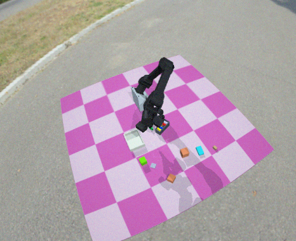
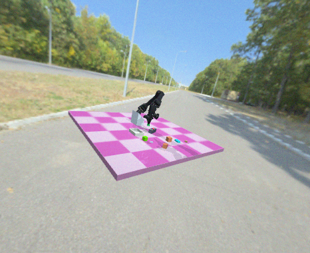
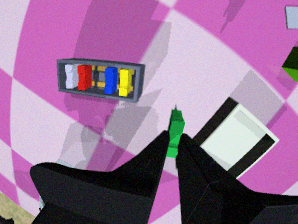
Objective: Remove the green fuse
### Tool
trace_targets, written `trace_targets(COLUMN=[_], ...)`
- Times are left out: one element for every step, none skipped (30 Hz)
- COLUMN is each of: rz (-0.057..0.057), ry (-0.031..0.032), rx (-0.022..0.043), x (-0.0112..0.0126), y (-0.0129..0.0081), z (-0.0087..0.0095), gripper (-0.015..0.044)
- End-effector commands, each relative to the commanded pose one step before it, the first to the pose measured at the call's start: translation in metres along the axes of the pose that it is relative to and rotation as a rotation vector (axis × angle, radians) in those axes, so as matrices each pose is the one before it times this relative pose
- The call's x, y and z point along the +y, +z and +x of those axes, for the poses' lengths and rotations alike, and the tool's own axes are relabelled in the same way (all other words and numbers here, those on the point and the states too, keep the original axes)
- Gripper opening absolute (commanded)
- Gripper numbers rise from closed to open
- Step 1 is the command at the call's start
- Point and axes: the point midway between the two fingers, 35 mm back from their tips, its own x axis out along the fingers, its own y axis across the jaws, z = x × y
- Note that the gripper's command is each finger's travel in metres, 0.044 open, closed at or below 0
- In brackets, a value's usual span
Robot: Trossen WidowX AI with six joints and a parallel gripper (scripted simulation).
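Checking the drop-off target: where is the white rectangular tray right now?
In the wrist view the white rectangular tray lies right of the gripper, which holds the green fuse; the fuse block sits upper left.

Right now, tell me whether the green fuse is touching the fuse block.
Apart. The wrist view shows the green fuse clamped in the gripper, with bare checkered mat between it and the fuse block, whose middle slot is empty.
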Motion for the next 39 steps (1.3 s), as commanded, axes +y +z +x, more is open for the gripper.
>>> trace_targets(rz=[0.0018,-0.0001,-0.0001,-0.0001,-0.0002,-0.0002,-0.0002,-0.0003,-0.0003,-0.0003,-0.0003,-0.0004,-0.0004,-0.0005,-0.0005,-0.0004,-0.0003,-0.0001,0.0,0.0,0.0,0.0,0.0,0.0,0.0,0.0,0.0,0.0,0.0,0.0,0.0,0.0,0.0,0.0,0.0,0.0,0.0,0.0,0.0], ry=[0.00351,-0.00003,0.00008,0.00018,0.00028,0.00038,0.00048,0.00057,0.00067,0.00077,0.00086,0.00095,0.00105,0.00114,0.00122,0.00107,0.00067,0.00023,0.0,0.0,0.0,0.0,0.0,0.0,0.00001,0.00001,0.00002,0.00002,0.00002,0.00003,0.00003,0.00004,0.00004,0.00004,0.00005,0.00005,0.00006,0.00006,0.00007], rx=[0.01091,0.00014,0.00011,0.00008,0.00004,0.00001,-0.00003,-0.00008,-0.00012,-0.00017,-0.00022,-0.00027,-0.00032,-0.00038,-0.00043,-0.0004,-0.00026,-0.00009,0.0,0.0,0.0,-0.00001,-0.00002,-0.00003,-0.00004,-0.00004,-0.00004,-0.00004,-0.00004,-0.00004,-0.00004,-0.00004,-0.00004,-0.00004,-0.00004,-0.00004,-0.00004,-0.00005,-0.00005], x=[-0.02483,-0.00545,-0.00541,-0.00536,-0.00531,-0.00526,-0.00521,-0.00515,-0.0051,-0.00503,-0.00497,-0.00491,-0.00484,-0.00477,-0.00469,-0.00379,-0.00225,-0.00075,0.0,0.0,0.0,-0.00001,-0.00003,-0.00005,-0.00006,-0.00005,-0.00004,-0.00004,-0.00003,-0.00002,-0.00002,-0.00001,0.0,0.00001,0.00001,0.00002,0.00003,0.00003,0.00004], y=[-0.01267,-0.00274,-0.00284,-0.00295,-0.00306,-0.00316,-0.00326,-0.00337,-0.00347,-0.00356,-0.00366,-0.00376,-0.00385,-0.00394,-0.00403,-0.00336,-0.00205,-0.00069,0.0,0.0,0.0,0.00001,0.00003,0.00005,0.00006,0.00005,0.00005,0.00004,0.00004,0.00003,0.00003,0.00003,0.00002,0.00002,0.00001,0.00001,0.0,0.0,-0.00001], z=[0.00259,0.00011,0.00016,0.0002,0.00025,0.00029,0.00034,0.00038,0.00043,0.00048,0.00053,0.00058,0.00063,0.00068,0.00073,0.00063,0.0004,0.00013,0.0,0.0,0.0,0.00027,0.0008,0.00133,0.00163,0.00163,0.00163,0.00163,0.00163,0.00163,0.00163,0.00162,0.00162,0.00162,0.00162,0.00162,0.00162,0.00162,0.00161], gripper=[0.0,0.0,0.0,0.0,0.0,0.0,0.0,0.0,0.0,0.0,0.0,0.0,0.0,0.0,0.0,0.0,0.0,0.0,0.0,0.0,0.0,0.0,0.0,0.0,0.0,0.0,0.0,0.0,0.0,0.0,0.0,0.0,0.0,0.0,0.0,0.0,0.0,0.0,0.0])
